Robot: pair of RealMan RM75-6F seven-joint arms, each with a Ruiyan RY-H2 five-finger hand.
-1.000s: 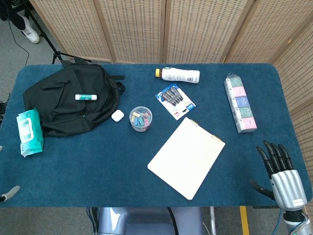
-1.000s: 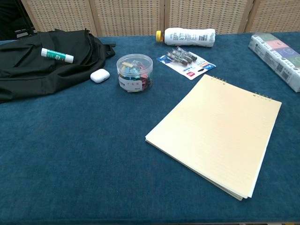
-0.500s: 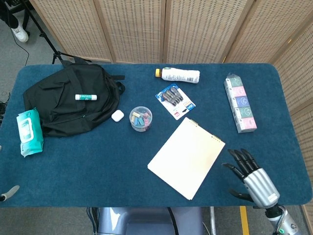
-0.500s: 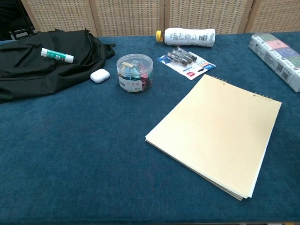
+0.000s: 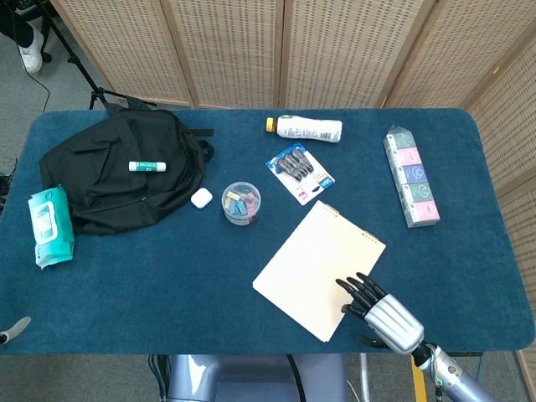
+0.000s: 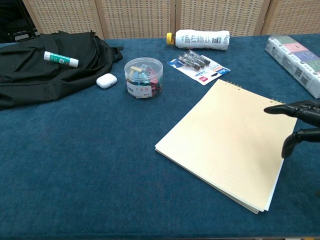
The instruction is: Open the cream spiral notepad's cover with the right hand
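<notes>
The cream spiral notepad (image 5: pixel 318 268) (image 6: pixel 232 140) lies closed and flat on the blue table, turned at an angle, its wire binding at the far edge. My right hand (image 5: pixel 381 311) (image 6: pixel 301 122) hovers over the pad's near right corner with dark fingers spread and nothing in them. In the chest view its fingertips (image 6: pixel 272 108) reach in over the pad's right edge. Whether they touch the cover is unclear. Only a fingertip of my left hand appears, at the head view's left edge.
A tub of clips (image 5: pixel 241 203), a pack of pens (image 5: pixel 299 172), a white bottle (image 5: pixel 310 129) and a long box (image 5: pixel 411 175) lie beyond the pad. A black backpack (image 5: pixel 121 172) with a glue stick (image 5: pixel 146 166), an earbud case (image 5: pixel 201 198) and a wipes pack (image 5: pixel 48 226) lie left.
My right hand has swept left from the table's right edge to the notepad's near right corner, and it has entered the chest view. The notepad has not moved.
</notes>
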